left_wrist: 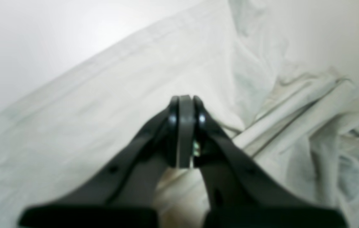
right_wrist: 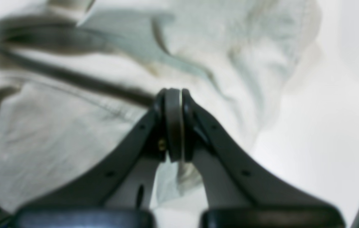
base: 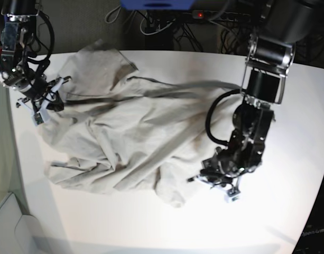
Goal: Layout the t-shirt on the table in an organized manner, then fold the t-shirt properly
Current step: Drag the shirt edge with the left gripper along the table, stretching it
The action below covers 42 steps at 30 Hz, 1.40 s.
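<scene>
Both fingers pairs clamp the crumpled t-shirt (base: 125,137), spread crosswise on the table (base: 288,159).

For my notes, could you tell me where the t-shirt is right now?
In the base view the t-shirt lies crumpled across the table's left and middle, between the two arms.

Dark floor behind, tangled cables (base: 167,24), perhaps a power strip (base: 217,16)

You have one shirt (base: 125,143) to count, crumpled on one white counter (base: 288,211). You have two arms over it, one per side, each ending in one gripper: left (base: 212,177) and right (base: 43,100).
</scene>
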### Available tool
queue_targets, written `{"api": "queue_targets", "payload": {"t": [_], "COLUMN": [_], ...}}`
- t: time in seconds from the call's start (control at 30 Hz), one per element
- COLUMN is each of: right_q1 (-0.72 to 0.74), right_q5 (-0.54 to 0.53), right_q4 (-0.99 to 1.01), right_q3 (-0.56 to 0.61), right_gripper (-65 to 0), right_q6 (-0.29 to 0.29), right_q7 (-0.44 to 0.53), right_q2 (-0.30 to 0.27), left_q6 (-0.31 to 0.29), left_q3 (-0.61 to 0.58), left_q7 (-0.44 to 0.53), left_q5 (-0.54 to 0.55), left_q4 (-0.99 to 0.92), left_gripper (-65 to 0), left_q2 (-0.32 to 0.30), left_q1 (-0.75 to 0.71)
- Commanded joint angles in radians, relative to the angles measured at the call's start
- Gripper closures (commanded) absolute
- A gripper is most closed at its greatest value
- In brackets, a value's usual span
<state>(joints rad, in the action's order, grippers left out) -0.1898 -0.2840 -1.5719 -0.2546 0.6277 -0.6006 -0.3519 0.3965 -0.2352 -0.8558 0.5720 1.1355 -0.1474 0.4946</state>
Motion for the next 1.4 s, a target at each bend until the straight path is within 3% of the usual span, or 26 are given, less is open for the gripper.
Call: {"api": "queue_targets", "payload": {"t": [0.0, 0.2, 0.43, 1.07, 1.37], "right_q1": [-0.004, -0.05, -0.09, 0.026, 0.059], "right_q5": [-0.014, -0.014, -0.014, -0.013, -0.013], "right_q4": [-0.032, -0.08, -0.094, -0.009, 0.054], "right_q3": [-0.009, -0.009, -0.009, -0.001, -0.001], "right_gripper": [0.0, 0.0, 0.0, 0.0, 0.0], "right_q6": [-0.007, -0.007, -0.007, -0.007, -0.007], "right_q7": [0.02, 0.02, 0.02, 0.02, 0.02], "right_q2": [-0.016, -0.019, -0.02, -0.043, -0.048], "left_q6": [0.02, 0.018, 0.017, 0.017, 0.017], "left_q3": [-0.022, -0.097, -0.099, -0.091, 0.05], "left_q7": [0.023, 0.135, 0.235, 0.237, 0.234], "left_q5": [-0.022, -0.116, -0.137, -0.129, -0.129], "left_q4": [-0.035, -0.295, -0.433, -0.443, -0.441], "left_gripper": [-0.4, -0.4, -0.4, -0.4, -0.4], "left_q2": [0.01, 0.061, 0.047, -0.194, -0.274], "left_q1": [0.04, 0.126, 0.138, 0.042, 0.042]}}
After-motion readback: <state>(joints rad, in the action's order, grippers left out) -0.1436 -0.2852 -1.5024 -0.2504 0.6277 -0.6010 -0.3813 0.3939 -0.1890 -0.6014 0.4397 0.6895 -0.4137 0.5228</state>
